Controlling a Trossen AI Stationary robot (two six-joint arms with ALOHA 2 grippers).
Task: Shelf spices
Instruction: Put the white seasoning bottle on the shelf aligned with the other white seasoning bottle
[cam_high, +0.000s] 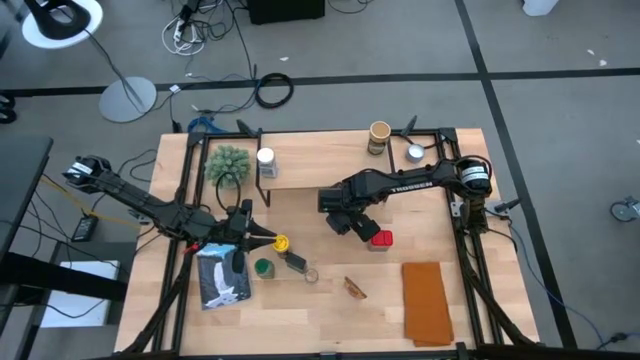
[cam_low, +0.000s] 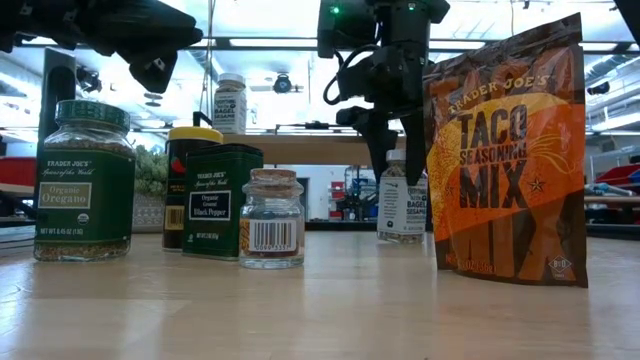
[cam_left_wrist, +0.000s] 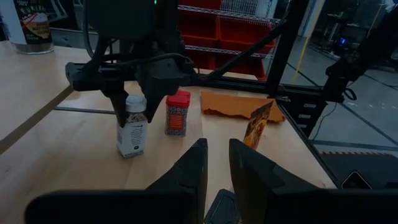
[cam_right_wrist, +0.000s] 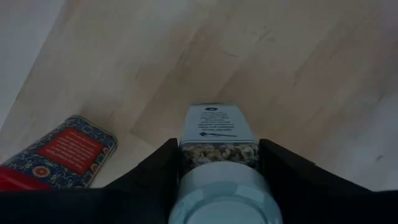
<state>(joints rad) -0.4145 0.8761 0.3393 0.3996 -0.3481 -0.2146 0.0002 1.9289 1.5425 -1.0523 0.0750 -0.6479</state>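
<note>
In the high view, at centre left, my left tool hangs over the light wooden table, its fingers pressed nearly together with only a narrow slit between them and nothing in it. Just to its right stands a yellow-lidded dark jar, and below that a green-lidded glass jar of oregano. In the low view these stand at the left with a dark green pepper tin and a small clear glass jar with a barcode.

At upper centre left, a white-lidded glass jar stands on the low shelf with a pale wood top and black wire legs; the shelf also carries a tan-lidded jar further right.

In the middle of the frame my right tool is low over the table, its fingers either side of a white-lidded clear seasoning bottle with a white label; I cannot tell whether they press on it. The bottle stands upright on the table. Just to its right is a red-lidded spice jar.

An orange taco seasoning pouch is at the right of the low view.
</note>
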